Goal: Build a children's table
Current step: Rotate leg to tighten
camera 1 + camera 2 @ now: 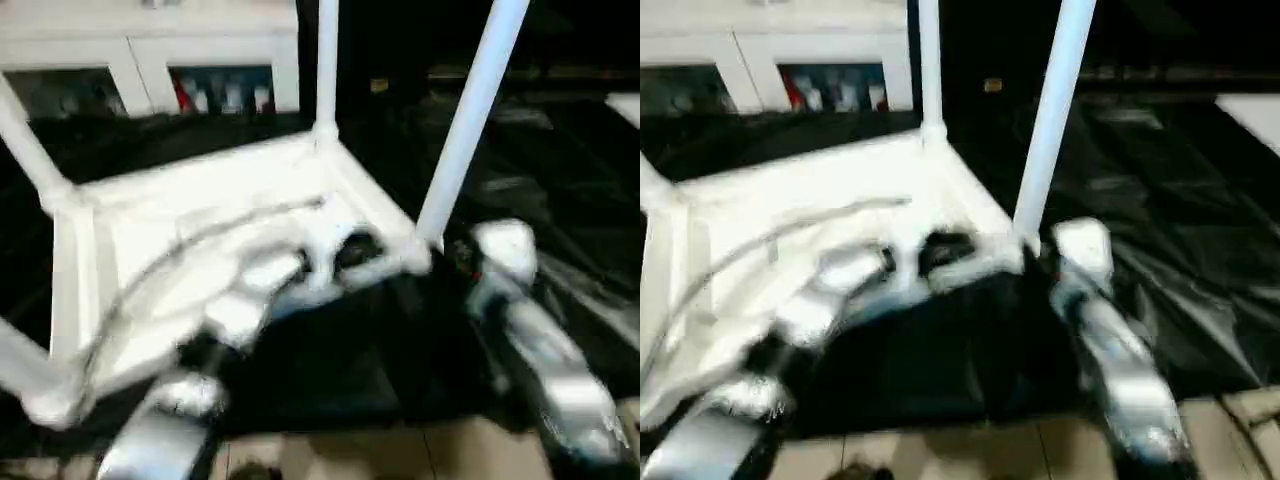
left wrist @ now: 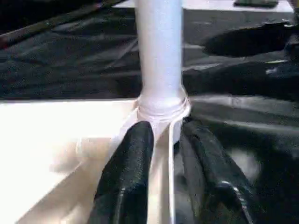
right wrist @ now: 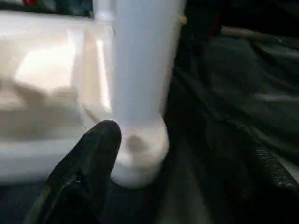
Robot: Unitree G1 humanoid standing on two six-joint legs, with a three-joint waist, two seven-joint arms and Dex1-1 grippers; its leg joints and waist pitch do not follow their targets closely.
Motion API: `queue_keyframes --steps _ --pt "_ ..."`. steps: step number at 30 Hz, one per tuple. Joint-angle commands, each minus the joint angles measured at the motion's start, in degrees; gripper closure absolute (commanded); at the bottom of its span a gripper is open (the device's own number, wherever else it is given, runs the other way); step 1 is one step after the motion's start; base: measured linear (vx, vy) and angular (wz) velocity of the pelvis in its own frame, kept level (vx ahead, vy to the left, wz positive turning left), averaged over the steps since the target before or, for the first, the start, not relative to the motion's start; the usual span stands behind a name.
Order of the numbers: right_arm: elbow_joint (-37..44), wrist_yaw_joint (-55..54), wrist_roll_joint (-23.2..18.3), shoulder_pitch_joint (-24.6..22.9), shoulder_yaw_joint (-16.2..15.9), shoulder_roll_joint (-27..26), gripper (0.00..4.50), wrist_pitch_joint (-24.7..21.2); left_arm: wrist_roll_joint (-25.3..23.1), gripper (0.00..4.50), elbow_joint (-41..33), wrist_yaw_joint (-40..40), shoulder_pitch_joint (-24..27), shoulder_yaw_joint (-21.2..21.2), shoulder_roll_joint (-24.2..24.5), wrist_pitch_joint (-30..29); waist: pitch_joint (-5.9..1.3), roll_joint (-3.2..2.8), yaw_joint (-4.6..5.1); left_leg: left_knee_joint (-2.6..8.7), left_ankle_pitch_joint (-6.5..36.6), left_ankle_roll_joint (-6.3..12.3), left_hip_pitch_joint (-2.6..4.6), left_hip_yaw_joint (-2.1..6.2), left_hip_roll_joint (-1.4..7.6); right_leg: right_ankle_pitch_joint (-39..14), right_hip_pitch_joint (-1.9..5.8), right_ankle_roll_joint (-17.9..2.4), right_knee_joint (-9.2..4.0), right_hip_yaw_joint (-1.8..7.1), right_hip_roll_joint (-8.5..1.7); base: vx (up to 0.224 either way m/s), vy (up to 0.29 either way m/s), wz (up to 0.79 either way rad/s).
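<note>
So the biggest thing going on is the black plastic sheet (image 1: 560,200) spread over a table top, all crinkly and shiny, with a strip of pale tiled floor (image 1: 400,455) peeking out at its near edge. Behind the sheet, at the far side of the room, sits a white cabinet (image 1: 150,50) with glass-fronted shelves and some small colourful stuff inside.

The children's table (image 1: 200,220) lies upside down on that sheet, pretty much in the middle. It's smooth white plastic, square, with raised ribs along the underside and round sockets at the corners. Long tubular legs stick up out of the sockets; the near right leg (image 1: 470,120) and the far right leg (image 1: 327,65) stand tall, the ones on the left side run out of frame.

The robot's silver forearms reach in from the near side of the table. The left gripper (image 2: 166,135) sits at the base of a leg, its black fingers (image 2: 128,163) parted, one on each side of the table's thin rim. The right gripper (image 3: 187,149) is by the near right corner socket (image 3: 140,149) with its fingers spread wide, one finger (image 3: 91,154) just beside the socket, nothing held.
</note>
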State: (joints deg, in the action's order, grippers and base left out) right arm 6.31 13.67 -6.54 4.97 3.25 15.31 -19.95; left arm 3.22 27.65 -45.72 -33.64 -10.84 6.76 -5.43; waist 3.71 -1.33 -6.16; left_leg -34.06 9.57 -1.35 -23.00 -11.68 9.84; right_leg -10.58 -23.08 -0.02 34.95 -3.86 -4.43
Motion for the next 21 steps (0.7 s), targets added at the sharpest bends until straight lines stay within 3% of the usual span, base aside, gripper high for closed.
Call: queue_keyframes --steps 1,2,4,6,7,8,9,10,11,12,13,15,16,17,18,19,20,21 --pt "5.9 5.1 -3.3 -3.8 0.3 2.3 1.21 -2.8 4.4 2.81 -12.6 -5.0 5.1 -0.1 3.0 -8.0 -3.9 0.74 0.02 4.18 12.1 3.92 1.49 2.08 3.98 -12.1 2.55 -11.1 -4.42 3.05 -4.94 0.0 0.0 0.0" --pt "6.4 6.1 -3.9 -4.6 0.1 2.9 1.21 -3.2 5.2 2.68 -15.3 -6.0 6.6 -0.4 4.1 -9.5 -3.83 0.73 0.05 4.31 12.7 3.67 1.5 2.17 4.18 -12.9 2.59 -11.1 -4.5 3.09 -5.06 0.0 0.0 0.0" --pt "6.3 7.5 -4.5 -5.0 -0.8 3.4 1.21 -3.3 6.1 2.59 -18.8 -7.4 8.8 -0.7 5.9 -11.8 -3.5 0.57 0.56 4.66 15.7 2.64 1.75 2.2 4.19 -16.4 1.98 -10.6 -4.86 3.06 -4.6 0.0 0.0 0.0" --pt "5.4 8.8 -4.2 -4.5 -2.4 3.7 1.21 -2.7 7.2 2.37 -23.1 -9.4 11.5 -1.4 8.8 -14.2 -3.2 0.61 0.91 4.67 18.3 1.18 1.92 2.13 3.82 -21.2 1.62 -9.4 -5.54 3.13 -4.6 0.0 0.0 0.0" --pt "5.1 9.0 -4.3 -3.9 -2.9 3.3 1.21 -2.8 7.7 2.16 -24.9 -10.0 12.6 -1.5 10.1 -15.5 -2.85 0.67 1.18 4.89 20.2 0.05 2.0 2.31 3.76 -25.5 1.35 -7.8 -6.03 3.17 -4.65 0.0 0.0 0.0" --pt "4.9 9.1 -4.5 -3.3 -3.3 2.9 1.21 -3.0 8.2 2.16 -26.6 -10.6 13.5 -1.6 11.4 -16.6 -2.93 0.98 1.19 4.88 20.8 -0.47 2.18 2.42 3.89 -26.2 1.32 -7.7 -5.84 3.14 -4.79 0.0 0.0 0.0" --pt "4.6 9.2 -4.5 -2.8 -3.6 2.6 1.21 -2.9 8.5 2.12 -27.4 -11.0 14.0 -1.5 12.2 -17.2 -2.9 0.8 1.12 4.93 20.9 -0.55 2.17 2.56 3.87 -26.9 1.27 -7.4 -5.92 3.2 -4.89 0.0 0.0 0.0" --pt "2.7 10.0 -4.7 0.3 -5.5 1.0 1.21 -3.1 10.2 2.04 -33.0 -13.1 17.3 -0.9 17.0 -21.9 -2.88 1.23 1.48 5.03 21.1 -1.08 1.84 2.87 3.81 -27.9 1.5 -7.2 -5.37 3.04 -5.07 0.0 0.0 0.0" --pt "2.2 10.4 -4.8 1.3 -6.0 0.5 1.51 -3.3 10.7 1.79 -34.8 -13.6 18.3 -0.6 18.5 -23.6 -2.47 0.87 2.44 5.57 21.5 -1.4 1.07 3.09 3.56 -29.6 1.7 -6.5 -5.5 2.83 -4.68 0.0 0.0 0.0" --pt "0.7 10.9 -4.9 3.0 -6.6 -0.2 1.51 -3.4 10.4 1.79 -36.4 -14.0 19.5 -0.2 20.5 -25.4 -2.52 0.74 2.57 5.59 22.3 -1.98 1.25 3.18 3.56 -30.1 1.69 -6.0 -5.52 2.72 -4.57 0.0 0.0 0.0" --pt "-1.0 11.2 -4.9 4.7 -7.0 -0.8 1.58 -3.2 9.8 1.68 -37.3 -14.2 20.5 0.1 22.1 -26.7 -2.09 1.13 2.72 5.36 25.1 -2.69 2.47 2.93 3.47 -33.0 0.49 -5.4 -6.39 3.11 -4.58 0.0 0.0 0.0" --pt "-3.5 11.0 -4.4 6.5 -7.3 -1.6 1.77 -2.8 9.1 1.51 -38.0 -14.3 21.4 0.2 23.6 -27.7 -2.11 0.92 2.74 5.31 25.7 -3.27 2.72 3.12 3.49 -33.5 0.45 -5.6 -6.42 3.21 -4.78 0.0 0.0 0.0" --pt "-7.1 10.7 -3.6 9.3 -7.8 -2.7 1.93 -2.0 8.2 1.36 -39.0 -14.4 22.6 0.3 25.8 -29.2 -1.9 0.99 3.1 5.61 26.8 -3.96 2.69 3.23 3.46 -32.9 0.27 -6.1 -6.2 3.23 -4.54 0.0 0.0 0.0" --pt "-9.0 10.3 -3.1 10.6 -8.1 -3.2 1.93 -1.4 7.8 1.36 -39.3 -14.3 23.1 0.3 26.7 -29.8 -1.98 0.98 3.19 5.59 26.6 -4.3 2.34 3.37 3.43 -32.6 0.64 -6.1 -5.93 3.1 -4.64 0.0 0.0 0.0" --pt "-9.4 10.2 -3.0 10.9 -8.1 -3.3 2.06 -1.2 7.7 1.22 -39.4 -14.3 23.2 0.3 26.8 -29.9 -2.04 0.8 3.13 5.8 27.0 -4.77 2.55 3.32 3.51 -31.4 0.56 -5.9 -5.93 3.16 -4.39 0.0 0.0 0.0" --pt "-11.7 9.6 -2.5 12.5 -8.2 -4.1 2.13 -0.4 7.3 1.15 -39.7 -14.1 23.8 0.2 27.8 -30.5 -2.14 1.17 2.92 5.71 27.1 -4.95 3.06 3.08 3.63 -30.4 0.16 -6.0 -6.01 3.31 -4.36 0.0 0.0 0.0" --pt "-12.2 9.4 -2.5 12.9 -8.2 -4.3 2.13 -0.2 7.2 1.15 -39.8 -13.9 23.9 0.2 28.0 -30.7 -2.1 1.06 2.9 5.61 27.4 -5.08 3.27 3.06 3.58 -29.5 -0.1 -6.6 -5.82 3.44 -4.36 0.0 0.0 0.0" --pt "-14.2 8.9 -2.4 14.3 -8.0 -5.0 2.33 0.4 7.1 0.98 -40.3 -13.3 24.3 0.0 29.0 -31.2 -2.18 1.1 2.8 5.67 26.8 -5.15 3.01 3.06 3.57 -28.0 0.26 -7.2 -5.54 3.51 -4.49 0.0 0.0 0.0"
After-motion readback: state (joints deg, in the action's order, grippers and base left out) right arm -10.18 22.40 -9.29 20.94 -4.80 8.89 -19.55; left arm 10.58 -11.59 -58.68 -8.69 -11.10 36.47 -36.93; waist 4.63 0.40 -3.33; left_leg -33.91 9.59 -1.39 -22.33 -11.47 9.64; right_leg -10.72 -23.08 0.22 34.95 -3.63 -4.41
